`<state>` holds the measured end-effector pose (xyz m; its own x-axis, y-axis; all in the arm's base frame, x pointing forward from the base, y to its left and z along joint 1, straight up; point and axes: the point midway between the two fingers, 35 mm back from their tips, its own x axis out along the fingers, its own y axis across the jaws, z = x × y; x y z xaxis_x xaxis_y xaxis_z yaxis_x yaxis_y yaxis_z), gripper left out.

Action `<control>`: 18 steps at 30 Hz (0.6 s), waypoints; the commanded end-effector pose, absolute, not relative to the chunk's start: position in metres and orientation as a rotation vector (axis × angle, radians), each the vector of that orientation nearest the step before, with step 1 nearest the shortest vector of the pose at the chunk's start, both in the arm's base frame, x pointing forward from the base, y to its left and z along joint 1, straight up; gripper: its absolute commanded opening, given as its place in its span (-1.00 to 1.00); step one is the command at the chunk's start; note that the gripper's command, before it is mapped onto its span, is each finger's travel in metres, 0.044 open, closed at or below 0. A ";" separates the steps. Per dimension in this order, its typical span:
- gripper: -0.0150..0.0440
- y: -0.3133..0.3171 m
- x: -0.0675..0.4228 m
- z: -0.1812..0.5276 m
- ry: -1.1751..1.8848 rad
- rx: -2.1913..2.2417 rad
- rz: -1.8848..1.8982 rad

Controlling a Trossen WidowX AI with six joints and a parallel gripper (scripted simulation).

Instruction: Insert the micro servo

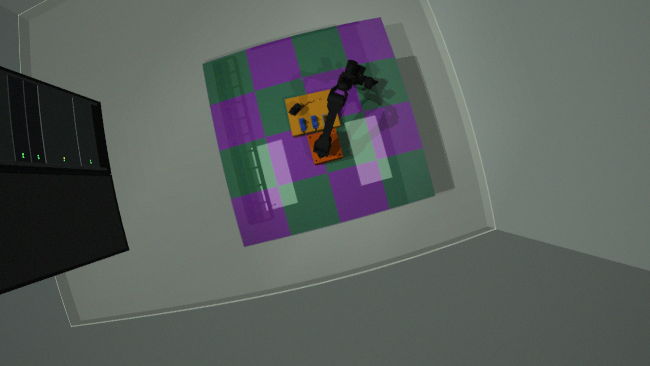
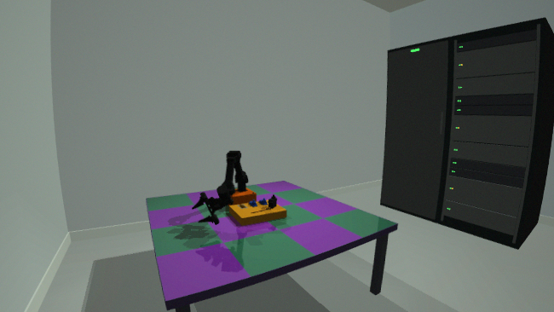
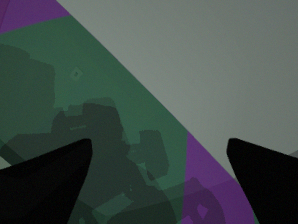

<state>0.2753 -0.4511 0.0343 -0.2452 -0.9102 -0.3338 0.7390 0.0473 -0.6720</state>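
Observation:
A black block (image 1: 295, 108) (image 2: 272, 202) with a thin cable, apparently the loose micro servo, stands at a corner of the yellow-orange deck (image 1: 292, 127) (image 2: 256, 219). Its shaft direction is too small to tell. Two blue servos (image 1: 303, 124) (image 2: 253, 204) sit side by side in the deck. A small grey-green patch (image 2: 243, 206) in line with them looks like the marked pocket; the arm partly covers that place in the top view. My gripper (image 1: 366, 73) (image 2: 197, 214) (image 3: 161, 147) is wide open and empty, off to the side of the deck and above the table.
The arm's orange base (image 1: 326, 159) (image 2: 244, 196) adjoins the deck. The arm reaches over one end of the deck. The checkered table's edge crosses the wrist view, with pale floor (image 3: 225, 60) beyond it. A black server rack (image 2: 418, 128) stands away from the table.

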 end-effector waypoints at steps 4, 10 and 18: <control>1.00 -0.445 0.283 0.034 0.944 -0.264 -1.529; 1.00 -0.432 0.297 0.035 0.988 -0.294 -1.446; 1.00 -0.401 0.330 0.036 1.120 -0.412 -1.207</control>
